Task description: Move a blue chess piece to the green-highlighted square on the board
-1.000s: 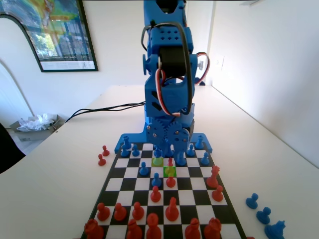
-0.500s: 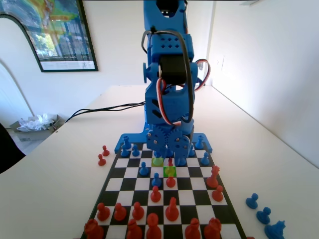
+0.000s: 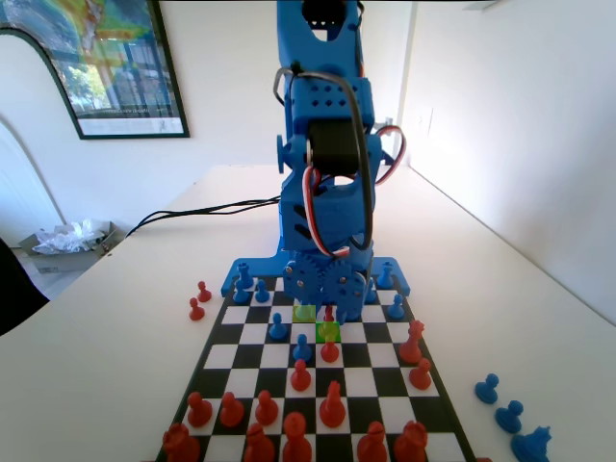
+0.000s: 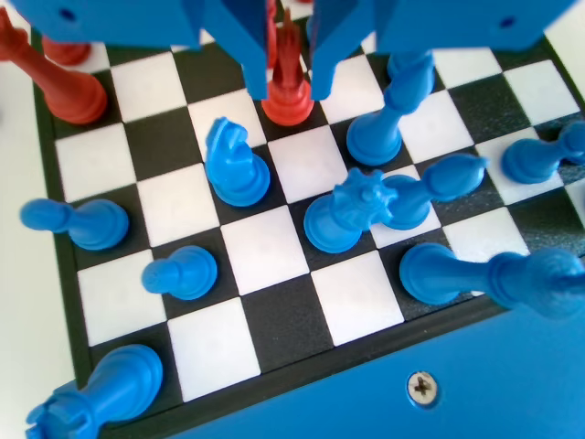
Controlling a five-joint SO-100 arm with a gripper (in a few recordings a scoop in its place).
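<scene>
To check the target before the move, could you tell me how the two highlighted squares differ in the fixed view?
The green-highlighted square glows saturated green; the yellow-green square is duller. The green-highlighted square lies one row nearer the camera, one column right of the yellow-green square. Both are equal-sized and meet at a corner.

Black-white board, seemingly bright-green square.
</scene>
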